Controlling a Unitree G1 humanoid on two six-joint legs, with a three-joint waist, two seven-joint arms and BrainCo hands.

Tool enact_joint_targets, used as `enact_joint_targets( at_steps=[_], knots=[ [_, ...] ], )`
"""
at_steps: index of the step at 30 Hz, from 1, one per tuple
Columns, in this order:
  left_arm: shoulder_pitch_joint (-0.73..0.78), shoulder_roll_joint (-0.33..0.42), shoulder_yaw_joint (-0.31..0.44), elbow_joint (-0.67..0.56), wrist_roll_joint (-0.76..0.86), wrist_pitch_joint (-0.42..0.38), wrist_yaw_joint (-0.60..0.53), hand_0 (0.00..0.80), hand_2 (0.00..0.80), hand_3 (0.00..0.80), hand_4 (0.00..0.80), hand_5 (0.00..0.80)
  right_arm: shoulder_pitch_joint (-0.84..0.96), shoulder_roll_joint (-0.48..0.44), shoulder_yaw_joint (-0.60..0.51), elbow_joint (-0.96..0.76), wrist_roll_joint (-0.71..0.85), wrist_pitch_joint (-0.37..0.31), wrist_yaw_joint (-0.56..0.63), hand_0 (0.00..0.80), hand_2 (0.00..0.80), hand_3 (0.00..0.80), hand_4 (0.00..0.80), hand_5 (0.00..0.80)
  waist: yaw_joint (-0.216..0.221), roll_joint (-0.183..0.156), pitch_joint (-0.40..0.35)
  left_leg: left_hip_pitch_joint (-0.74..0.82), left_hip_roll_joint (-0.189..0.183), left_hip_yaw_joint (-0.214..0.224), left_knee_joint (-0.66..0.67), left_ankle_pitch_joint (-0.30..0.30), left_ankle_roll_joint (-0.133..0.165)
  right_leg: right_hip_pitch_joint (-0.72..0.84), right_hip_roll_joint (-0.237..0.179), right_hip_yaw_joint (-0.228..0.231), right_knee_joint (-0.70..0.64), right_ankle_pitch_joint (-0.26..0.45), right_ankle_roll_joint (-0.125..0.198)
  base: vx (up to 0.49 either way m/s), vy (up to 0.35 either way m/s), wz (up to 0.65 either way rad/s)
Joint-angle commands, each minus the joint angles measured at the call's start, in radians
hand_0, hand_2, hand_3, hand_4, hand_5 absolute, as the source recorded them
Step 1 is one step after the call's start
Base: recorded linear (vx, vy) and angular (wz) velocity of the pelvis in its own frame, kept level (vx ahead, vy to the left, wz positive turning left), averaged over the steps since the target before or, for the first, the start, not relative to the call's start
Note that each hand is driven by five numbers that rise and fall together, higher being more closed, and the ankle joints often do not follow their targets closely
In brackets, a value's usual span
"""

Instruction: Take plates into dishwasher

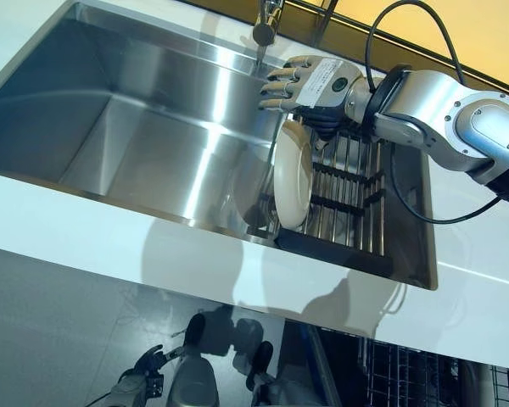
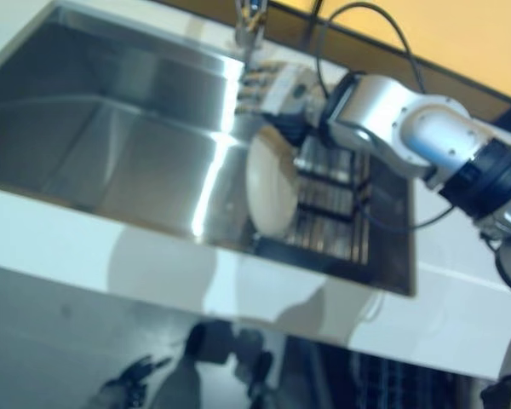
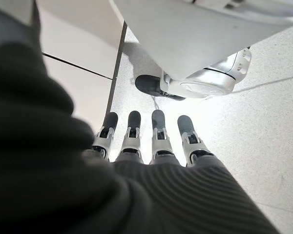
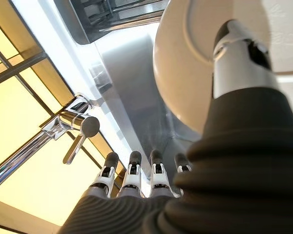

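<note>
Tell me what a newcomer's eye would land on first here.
First, the cream plate standing on edge in the dark rack at the right end of the steel sink, with the right hand above it, fingers straight and thumb just short of the plate. Next, the chrome faucet at the sink's back edge. The left hand hangs open over the floor.

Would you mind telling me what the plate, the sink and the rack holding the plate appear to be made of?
The plate looks like glazed ceramic: cream-white and smooth with a soft sheen, though melamine can't be ruled out. The sink looks like brushed stainless steel: silver walls with streaky reflections. The rack appears to be metal wire: thin parallel bars, dark at the frame, possibly coated.
</note>
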Motion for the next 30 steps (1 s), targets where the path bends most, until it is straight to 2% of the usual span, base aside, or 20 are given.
enact_joint_targets(
  at_steps=[1,30],
  knots=[
    [-0.016,0.011,0.024,0.011,-0.035,-0.018,0.007,0.0,0.0,0.0,0.0,0.0,-0.088,-0.003,0.022,-0.011,-0.007,0.041,0.0,0.0,0.0,0.0,0.0,0.0,-0.007,-0.034,-0.002,0.015,-0.009,0.057,-0.005,-0.03,0.017,-0.036,-0.044,0.039,-0.001,0.074,0.074,0.0,0.0,0.0],
    [-0.015,0.007,0.033,0.019,-0.044,-0.033,0.001,0.0,0.0,0.0,0.0,0.0,-0.051,0.002,0.015,-0.073,0.006,0.02,0.101,0.0,0.0,0.0,0.0,0.0,-0.008,-0.039,0.0,0.018,-0.012,0.063,-0.005,-0.032,0.019,-0.035,-0.044,0.043,-0.001,0.074,0.073,0.0,0.0,0.0]
  ],
)
